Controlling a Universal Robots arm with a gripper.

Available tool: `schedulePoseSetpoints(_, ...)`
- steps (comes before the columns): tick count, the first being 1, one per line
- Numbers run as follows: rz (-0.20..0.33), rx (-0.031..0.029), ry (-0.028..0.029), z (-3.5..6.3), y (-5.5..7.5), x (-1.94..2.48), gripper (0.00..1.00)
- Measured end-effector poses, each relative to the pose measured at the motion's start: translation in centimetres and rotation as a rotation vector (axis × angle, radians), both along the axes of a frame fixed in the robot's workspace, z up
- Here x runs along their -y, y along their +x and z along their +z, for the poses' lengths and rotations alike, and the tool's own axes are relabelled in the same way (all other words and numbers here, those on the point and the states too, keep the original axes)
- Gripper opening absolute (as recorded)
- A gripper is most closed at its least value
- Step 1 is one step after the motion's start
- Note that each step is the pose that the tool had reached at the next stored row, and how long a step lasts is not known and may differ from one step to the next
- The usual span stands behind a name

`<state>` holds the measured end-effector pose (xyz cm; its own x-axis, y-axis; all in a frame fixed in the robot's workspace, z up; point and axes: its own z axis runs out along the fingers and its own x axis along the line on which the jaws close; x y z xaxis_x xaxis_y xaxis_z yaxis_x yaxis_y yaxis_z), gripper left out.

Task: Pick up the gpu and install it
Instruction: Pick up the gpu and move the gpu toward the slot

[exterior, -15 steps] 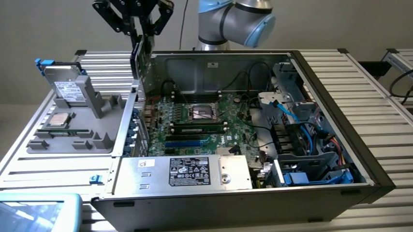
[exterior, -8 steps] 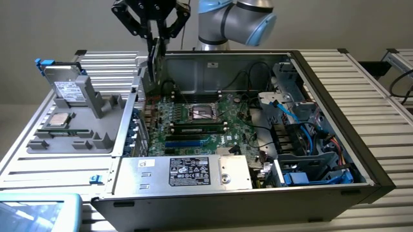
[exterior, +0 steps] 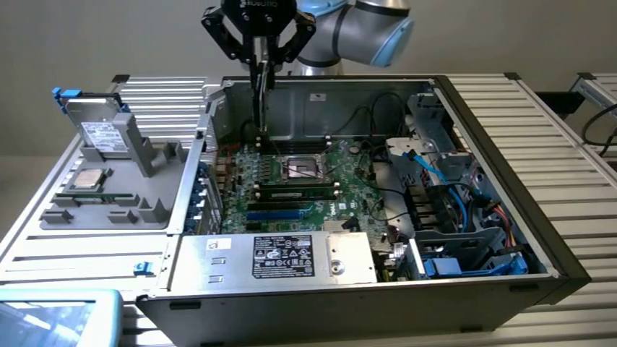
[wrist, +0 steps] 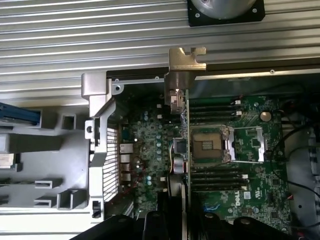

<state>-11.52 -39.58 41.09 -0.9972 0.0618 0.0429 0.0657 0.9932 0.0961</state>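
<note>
Fingers (wrist: 171,200): closed on the gpu (exterior: 259,101), pinching its two flat faces at the upper end.
Gpu position: hanging upright and edge-on over the motherboard (exterior: 289,195), at 11 o'clock from the processor socket (exterior: 302,168) in the exterior view; cannot tell whether touching the board.
Bracket (wrist: 186,60): silver, at the end of the gpu away from the fingers.
Case (exterior: 482,101): lying open on the surface (exterior: 540,108), with the far wall at 12 o'clock just behind the gpu.
Weight: judged light; well within a two-sided pinch.
Stiffness: judged rigid along its length, yet likely to flex or crack if twisted.
Fragility: judged high; no pressure on exposed components or edge contacts.
Slip: judged moderate on the smooth faces; firm, square clamping advised.
Hold points: flat faces at the end opposite the bracket, clear of the contacts.
Hazard: possible snagging on the case wall or on the cables (exterior: 386,123) at 2 o'clock from the socket.
</note>
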Motion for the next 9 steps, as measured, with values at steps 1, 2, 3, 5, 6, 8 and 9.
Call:
schedulePoseSetpoints(1,0.000,0.0008,-0.0029,-0.07,0.5,0.00,0.28)
schedulePoseSetpoints(2,0.000,0.0016,-0.0058,-0.14,0.9,0.00,0.28)
schedulePoseSetpoints(3,0.000,0.0025,-0.0085,-0.21,1.3,0.00,0.28)
schedulePoseSetpoints(5,0.000,0.0041,-0.0143,-0.35,2.3,0.00,0.28)
schedulePoseSetpoints(6,0.000,0.0046,-0.0175,-0.42,2.7,0.00,0.28)
schedulePoseSetpoints(8,0.000,0.0055,-0.0234,-0.56,3.6,0.00,0.28)
schedulePoseSetpoints(9,0.000,0.0058,-0.0254,-0.65,4.0,0.00,0.28)
